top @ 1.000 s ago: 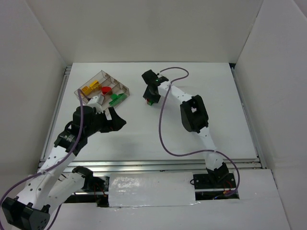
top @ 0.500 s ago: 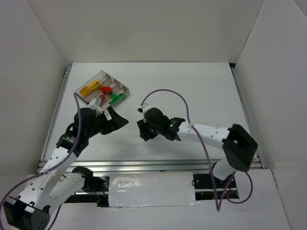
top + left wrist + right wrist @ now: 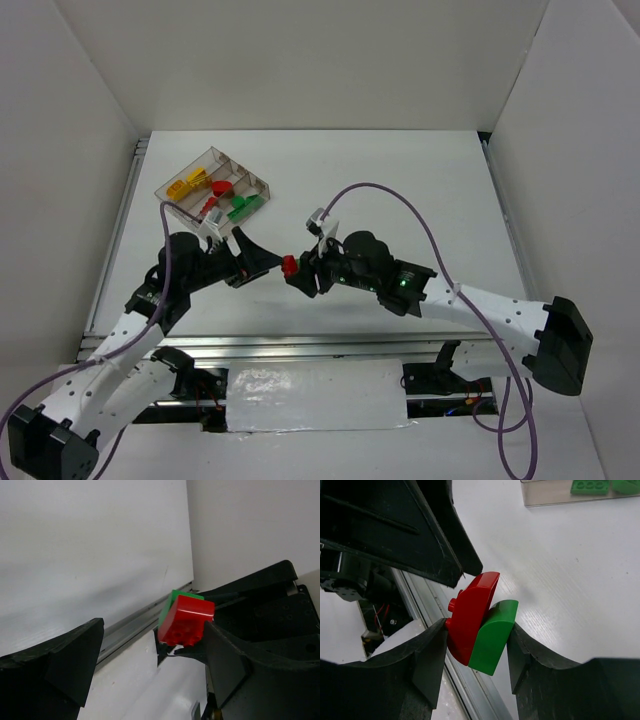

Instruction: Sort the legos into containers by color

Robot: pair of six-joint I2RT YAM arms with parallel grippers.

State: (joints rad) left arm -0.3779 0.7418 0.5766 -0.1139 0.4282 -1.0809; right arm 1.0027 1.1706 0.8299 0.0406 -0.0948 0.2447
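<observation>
My right gripper [image 3: 298, 272] [image 3: 477, 632] is shut on a red lego [image 3: 470, 617] joined to a green lego [image 3: 492, 637] and holds the pair above the table. The red lego also shows in the top view [image 3: 289, 265]. My left gripper [image 3: 262, 263] [image 3: 150, 672] is open, facing the right one. In the left wrist view the red lego [image 3: 186, 621] and the green lego [image 3: 170, 605] hang between its fingers, close to the right finger [image 3: 225, 655]. The clear three-compartment tray [image 3: 178, 171] stands at the back left with yellow [image 3: 190, 183], red [image 3: 222, 187] and green [image 3: 240, 208] legos in it.
The metal rail [image 3: 330, 345] runs along the table's near edge, just below both grippers. White walls close in the table on three sides. The right arm's purple cable [image 3: 400, 200] loops over the middle of the table. The tray's corner [image 3: 545, 497] shows in the right wrist view.
My right arm has swung from the back centre to the front centre, carrying the red and green pair up to my left gripper. My left gripper has shifted slightly right and nearer.
</observation>
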